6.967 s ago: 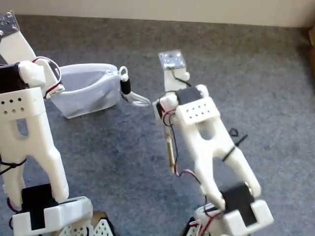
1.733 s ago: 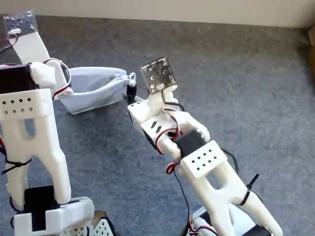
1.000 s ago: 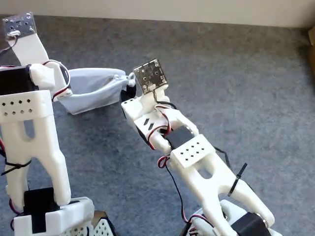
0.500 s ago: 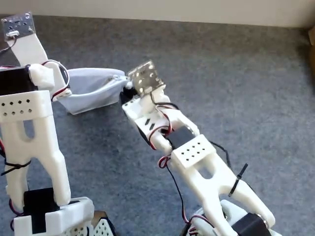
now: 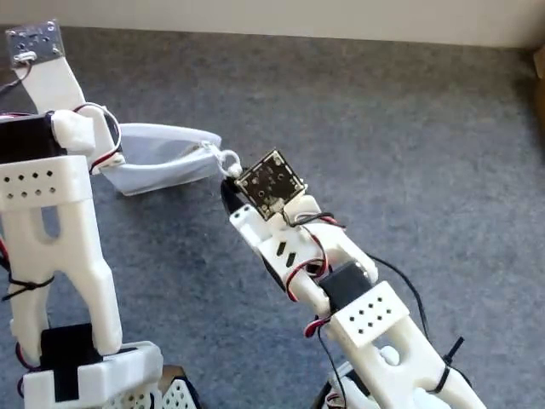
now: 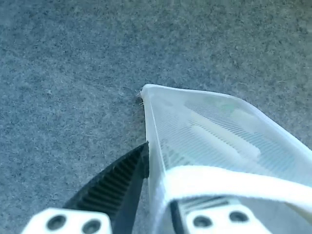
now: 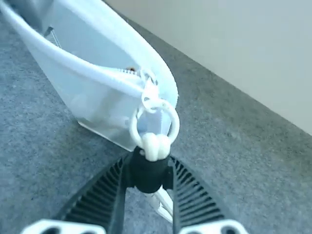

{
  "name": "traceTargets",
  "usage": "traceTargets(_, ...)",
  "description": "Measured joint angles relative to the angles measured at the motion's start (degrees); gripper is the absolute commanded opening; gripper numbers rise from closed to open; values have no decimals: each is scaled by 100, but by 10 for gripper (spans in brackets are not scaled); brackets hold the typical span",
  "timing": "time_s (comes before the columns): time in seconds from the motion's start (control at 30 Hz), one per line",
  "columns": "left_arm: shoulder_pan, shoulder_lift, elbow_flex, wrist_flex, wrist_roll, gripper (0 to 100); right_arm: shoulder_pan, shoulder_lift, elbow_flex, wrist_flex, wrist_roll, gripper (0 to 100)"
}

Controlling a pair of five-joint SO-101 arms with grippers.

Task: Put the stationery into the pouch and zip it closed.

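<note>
The white mesh pouch (image 5: 162, 158) hangs above the grey carpet at the back left, stretched between both arms. My left gripper (image 6: 156, 195) is shut on one end of the pouch (image 6: 219, 131); pale stationery shapes show through the mesh. At the other end my right gripper (image 7: 146, 180) is shut on the black toggle (image 7: 146, 173) of the zip pull, whose white ring (image 7: 156, 119) joins the slider at that end of the pouch (image 7: 92, 92). In the high view the right gripper (image 5: 228, 183) sits just right of the pouch, the ring (image 5: 228, 159) beside it.
Grey carpet (image 5: 409, 136) stretches open to the right and in the middle. A pale wall (image 5: 341, 17) bounds the back. The left arm's white frame (image 5: 51, 221) stands at the front left; the right arm (image 5: 358, 315) slants in from the front right.
Seven seconds ago the right gripper stood apart from a wide-open pouch. It went to the zip pull and has drawn back toward the front; the pouch is now flatter and stretched.
</note>
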Motion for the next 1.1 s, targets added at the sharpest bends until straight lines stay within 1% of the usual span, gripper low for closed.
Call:
traceTargets(0.1,35,9,0,0,-62,247,0,-97,0,501,0,4)
traceTargets(0.27,387,9,0,-18,-211,248,0,-580,18,1530,0,4)
traceTargets(0.53,1380,9,-316,-18,-1090,253,0,-2031,651,2743,0,4)
traceTargets(0.87,2840,9,-396,-149,-2347,254,-18,-3947,1785,3481,0,4)
traceTargets(0.97,3182,9,-396,-185,-2681,289,-18,-4378,1934,3631,-26,4)
traceTargets(1.1,3525,0,-440,-193,-2804,320,-18,-4615,2031,3640,-193,4)
